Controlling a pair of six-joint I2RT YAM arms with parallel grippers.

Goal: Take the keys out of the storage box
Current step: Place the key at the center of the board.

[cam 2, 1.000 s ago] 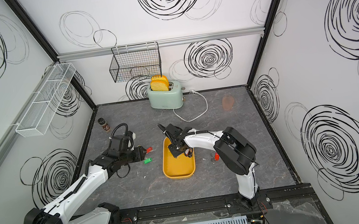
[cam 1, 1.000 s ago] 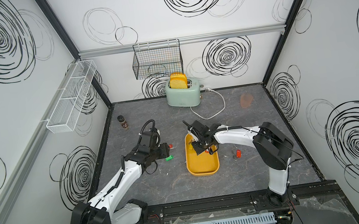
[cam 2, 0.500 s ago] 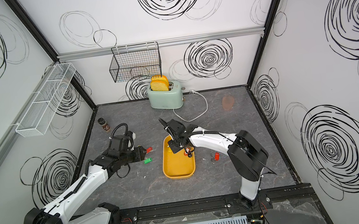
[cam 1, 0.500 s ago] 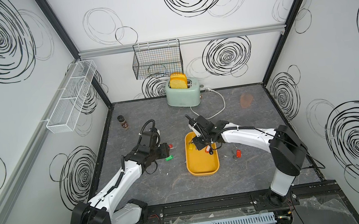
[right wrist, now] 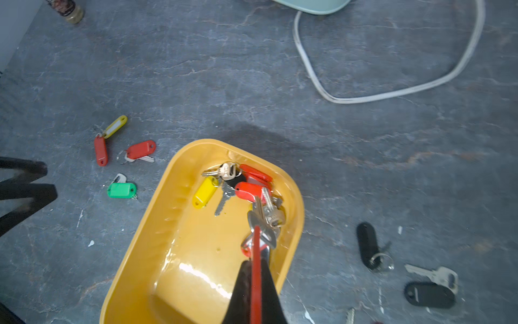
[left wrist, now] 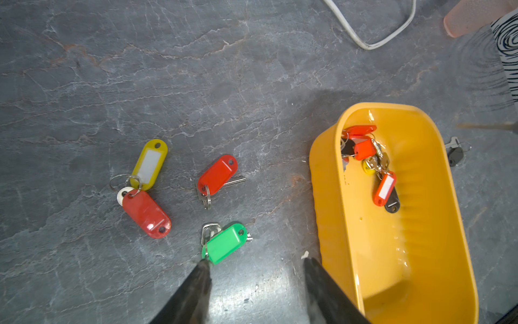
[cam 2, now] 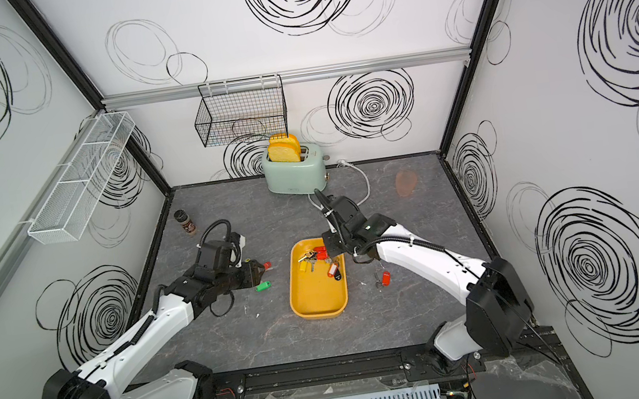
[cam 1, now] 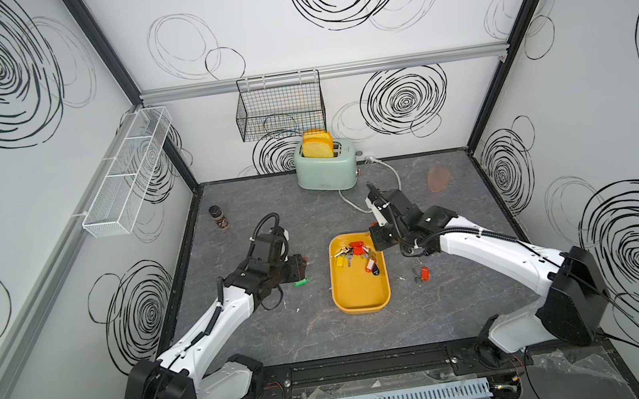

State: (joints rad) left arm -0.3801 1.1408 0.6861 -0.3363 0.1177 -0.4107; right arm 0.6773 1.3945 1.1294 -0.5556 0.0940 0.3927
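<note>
The mustard-yellow storage box (cam 1: 361, 308) (right wrist: 157, 224) lies mid-table. A tangle of keys (cam 1: 352, 253) (right wrist: 246, 185) with red, yellow and black tags sits at its far end. My right gripper (right wrist: 255, 262) hangs over that end, shut on a red tag seen edge-on, with silver keys dangling from it into the box. My left gripper (left wrist: 256, 262) (cam 1: 302, 263) is open and empty, low over the table just left of the box. A green-tagged key (left wrist: 225, 244) lies at one of its fingertips. Red-tagged (left wrist: 217, 175) and yellow-tagged (left wrist: 150, 164) keys lie beyond it.
Black-tagged keys (right wrist: 367, 244) and a red-tagged one (cam 1: 424, 273) lie right of the box. A mint toaster (cam 1: 325, 168) with toast stands at the back, its white cord (cam 1: 351, 200) looping forward. A spice jar (cam 1: 218, 217) stands far left. A wire basket (cam 1: 281, 109) and a mesh shelf (cam 1: 126, 180) hang on the walls.
The right arm's elbow has swung out to the right and back and the arm's gripper has shifted right and up at the box's far end, still shut on the red tag. The left arm has not moved.
</note>
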